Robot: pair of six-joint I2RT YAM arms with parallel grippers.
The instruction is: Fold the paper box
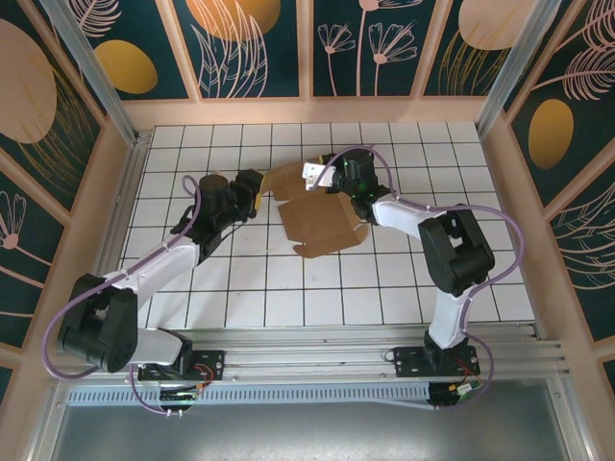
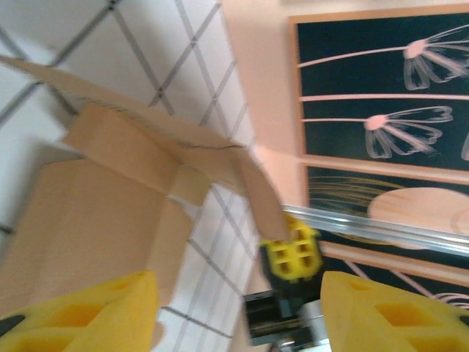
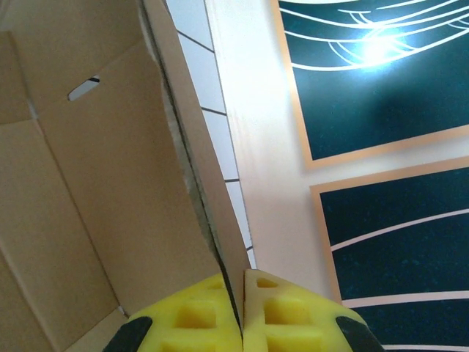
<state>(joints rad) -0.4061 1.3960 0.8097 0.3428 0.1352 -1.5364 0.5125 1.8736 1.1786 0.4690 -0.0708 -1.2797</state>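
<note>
The right gripper (image 3: pixel 242 312) has its two yellow foam fingertips (image 3: pixel 187 323) pressed together on the thin edge of a raised cardboard panel, which runs straight up between them. That panel belongs to the plain brown corrugated paper box (image 3: pixel 95 205). Its creased inner face spreads out to the left of the jaws, with a small slot cut near the top. To the right of the pinch lie a strip of white grid-lined table (image 3: pixel 201 88), a pale peach wall post and dark teal panels with line drawings.

The left gripper (image 2: pixel 238 312) has its yellow foam fingers (image 2: pixel 88 312) spread wide apart with nothing between them. I cannot tell whether the nearer finger touches the cardboard. Ahead of these open jaws the box (image 2: pixel 95 220) lies partly unfolded on the table, one long flap lifted and arching across. The far end of that flap is held by the right gripper (image 2: pixel 292 257), which sits just beyond the gap.

From the top camera, the box (image 1: pixel 322 226) lies between the two grippers, its flat panels nearer the arm bases than either one. The left gripper (image 1: pixel 258 195) is just beside the box's left edge, and the right gripper (image 1: pixel 312 173) is at its far side, where the flap rises.
</note>
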